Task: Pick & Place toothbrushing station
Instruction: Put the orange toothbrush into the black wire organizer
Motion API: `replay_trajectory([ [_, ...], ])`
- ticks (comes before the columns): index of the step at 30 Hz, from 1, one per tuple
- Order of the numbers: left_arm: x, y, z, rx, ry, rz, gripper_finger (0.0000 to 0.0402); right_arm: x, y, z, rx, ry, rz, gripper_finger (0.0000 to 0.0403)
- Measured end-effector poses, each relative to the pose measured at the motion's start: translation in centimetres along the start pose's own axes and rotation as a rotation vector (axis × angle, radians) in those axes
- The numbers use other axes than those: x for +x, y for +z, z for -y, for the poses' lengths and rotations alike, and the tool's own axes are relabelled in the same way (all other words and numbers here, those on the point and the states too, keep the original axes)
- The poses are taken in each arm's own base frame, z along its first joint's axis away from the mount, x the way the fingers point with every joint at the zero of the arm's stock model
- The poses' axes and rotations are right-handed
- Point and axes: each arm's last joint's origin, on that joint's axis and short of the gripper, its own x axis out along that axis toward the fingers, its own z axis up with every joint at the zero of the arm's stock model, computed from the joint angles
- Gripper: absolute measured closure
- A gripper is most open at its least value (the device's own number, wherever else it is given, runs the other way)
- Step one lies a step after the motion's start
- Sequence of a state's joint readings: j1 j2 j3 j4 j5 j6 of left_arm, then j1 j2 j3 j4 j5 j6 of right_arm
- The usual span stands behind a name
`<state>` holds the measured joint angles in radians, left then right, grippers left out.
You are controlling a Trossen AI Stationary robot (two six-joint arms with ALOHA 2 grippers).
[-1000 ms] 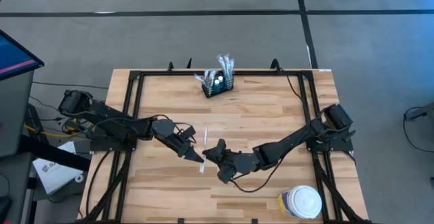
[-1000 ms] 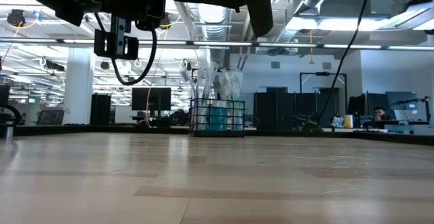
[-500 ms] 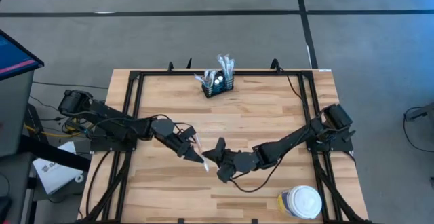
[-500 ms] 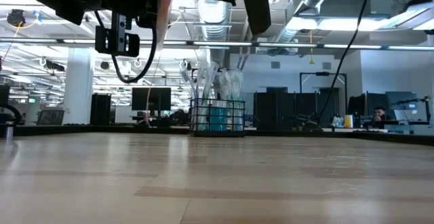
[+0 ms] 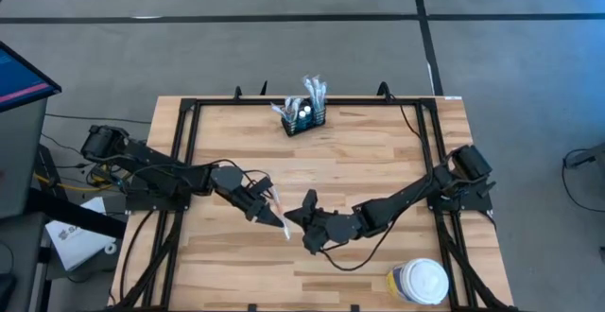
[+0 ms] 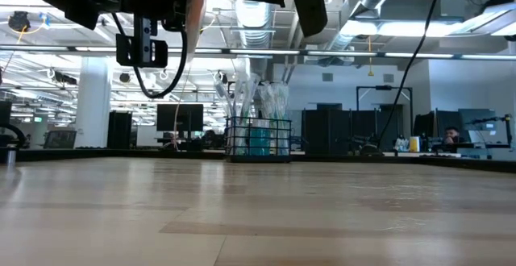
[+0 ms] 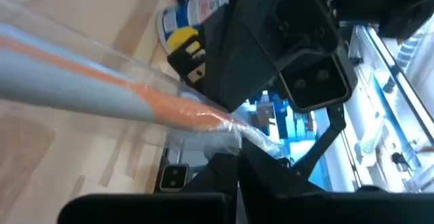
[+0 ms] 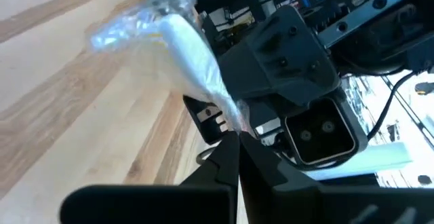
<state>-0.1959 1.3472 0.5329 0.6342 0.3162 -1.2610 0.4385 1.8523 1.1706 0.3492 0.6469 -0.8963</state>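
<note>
While hanging above the middle of the tabletop (image 5: 378, 170), meeting tip to tip: left claw (image 5: 281, 223) and right claw (image 5: 292, 217), both up off the wood. Left claw: pressed together, pinching one end of a wrapped toothbrush (image 5: 276, 199). Right claw: also pressed together, pinching the clear wrap at the same low end from the other side. Toothbrush: tilted, top end leaning toward the far side, orange and grey inside a clear crinkly wrap (image 7: 135, 98). From the left wrist: wrap squeezed between two dark fingers (image 7: 271, 176), with the other arm's wrist right behind. From the right wrist: white end of the brush (image 8: 190, 51) running down into the dark fingers (image 8: 217, 159). From the low view: both arms across the top, orange bit of the brush (image 6: 195, 4) poking down between them. Toothbrushing station (image 5: 304, 118): sitting at the far edge of the tabletop, near the middle, well apart from both claws, upright, with more wrapped brushes standing in it (image 6: 258, 139). Round jar (image 5: 419, 282) with a white lid: at the near right corner, well apart from everything else.
</note>
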Motion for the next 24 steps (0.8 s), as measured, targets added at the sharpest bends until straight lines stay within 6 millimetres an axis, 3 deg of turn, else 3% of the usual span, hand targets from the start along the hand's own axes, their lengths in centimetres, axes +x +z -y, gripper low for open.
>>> replay_trajectory([
  [8, 0.0, -0.3, 0.3, 0.007, -0.013, -0.009, 0.04, 0.0, -0.1, 0.1, 0.016, -0.027, -0.037, 0.0402],
  [19, -1.0, -0.3, 2.0, 0.181, -0.073, 0.028, 0.04, -1.6, 0.2, 1.6, 0.105, -0.023, -0.048, 0.0402],
  [24, -0.8, -0.6, 1.7, 0.181, -0.053, 0.027, 0.04, -2.0, 0.0, 1.1, 0.064, 0.025, -0.081, 0.0403],
])
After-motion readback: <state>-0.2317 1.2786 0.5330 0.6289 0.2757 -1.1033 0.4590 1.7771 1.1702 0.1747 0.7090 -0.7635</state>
